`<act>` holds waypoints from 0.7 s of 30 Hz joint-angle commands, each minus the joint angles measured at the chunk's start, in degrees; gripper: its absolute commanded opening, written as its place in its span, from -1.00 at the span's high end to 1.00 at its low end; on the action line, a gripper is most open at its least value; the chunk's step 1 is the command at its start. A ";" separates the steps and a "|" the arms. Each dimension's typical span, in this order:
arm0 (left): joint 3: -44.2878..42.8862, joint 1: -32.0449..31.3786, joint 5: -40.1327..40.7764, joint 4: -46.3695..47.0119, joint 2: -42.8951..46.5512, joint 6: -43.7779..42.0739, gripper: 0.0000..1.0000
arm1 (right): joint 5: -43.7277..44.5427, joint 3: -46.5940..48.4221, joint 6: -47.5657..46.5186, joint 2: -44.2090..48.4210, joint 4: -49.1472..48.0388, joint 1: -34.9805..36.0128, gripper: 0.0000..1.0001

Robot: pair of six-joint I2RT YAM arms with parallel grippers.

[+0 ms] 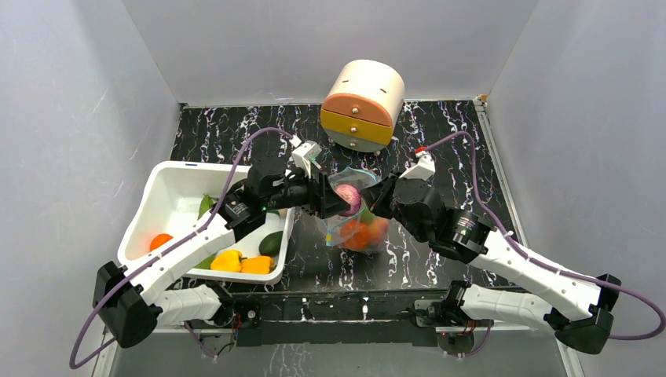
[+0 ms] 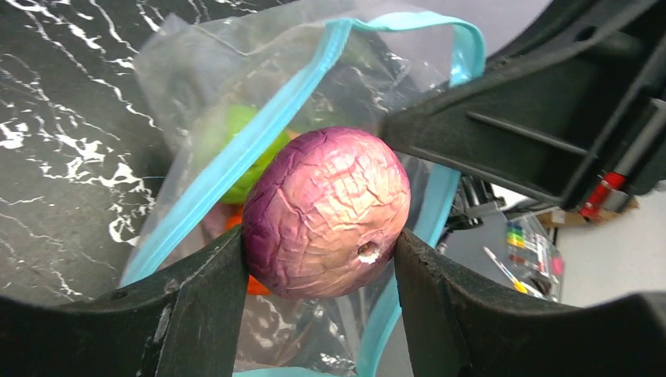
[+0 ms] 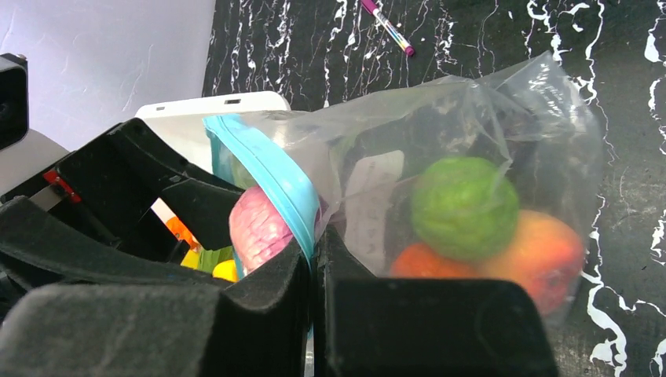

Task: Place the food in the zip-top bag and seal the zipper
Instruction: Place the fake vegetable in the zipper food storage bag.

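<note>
Left arm: stretched rightward from over the white tub (image 1: 169, 196); left gripper (image 2: 318, 243) clamped on a purple round fruit (image 2: 326, 196) at the mouth of the zip-top bag (image 3: 487, 118).
Right arm: stretched leftward; right gripper (image 3: 314, 247) pinching the zipper (image 3: 271, 177).
Bag: table centre, containing a green fruit (image 3: 463, 206) and an orange fruit (image 3: 546, 251).

Purple-pink fruit (image 2: 326, 212) at open bag (image 3: 503, 102) mouth; green fruit (image 3: 463, 208) inside.
</note>
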State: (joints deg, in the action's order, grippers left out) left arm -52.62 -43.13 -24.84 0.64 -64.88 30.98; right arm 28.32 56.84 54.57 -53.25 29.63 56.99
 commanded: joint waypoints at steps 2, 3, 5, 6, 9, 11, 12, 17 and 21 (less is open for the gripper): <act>-4.08 -1.76 8.69 -2.96 0.51 -3.20 0.36 | -0.69 2.36 0.98 1.17 -4.50 0.14 1.00; -4.33 -1.71 9.32 -3.44 0.40 -2.99 0.27 | -0.71 2.25 0.98 1.34 -4.49 0.13 1.00; -4.58 -1.82 9.78 -3.65 0.28 -2.92 0.02 | -0.77 1.87 0.98 1.76 -4.41 0.14 1.00; -4.67 -1.86 10.04 -3.71 0.43 -2.72 -0.10 | -0.65 1.63 0.98 2.04 -4.33 0.14 1.00; -4.77 -1.90 10.84 -3.62 1.08 -2.15 -0.32 | -0.48 1.08 0.79 2.45 -4.34 0.14 1.00; -5.47 -1.89 10.56 -4.14 1.04 -2.78 -0.39 | -0.81 0.91 -0.31 2.40 -4.21 0.14 1.00; -6.23 -1.91 9.83 -4.77 0.85 -3.45 -0.42 | -1.08 0.95 -1.08 2.26 -4.30 0.08 1.00; -8.51 -1.91 9.93 -7.13 1.14 -4.23 -0.87 | -1.10 1.22 -2.17 1.87 -3.32 0.14 1.00; -10.15 -1.94 11.72 -8.87 2.62 -3.26 -0.94 | 0.47 1.27 -2.76 2.17 -2.41 0.14 1.00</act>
State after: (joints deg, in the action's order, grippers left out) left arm -59.35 -44.77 -15.27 -5.96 -64.93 27.79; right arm 27.07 56.82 52.95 -52.21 29.67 56.99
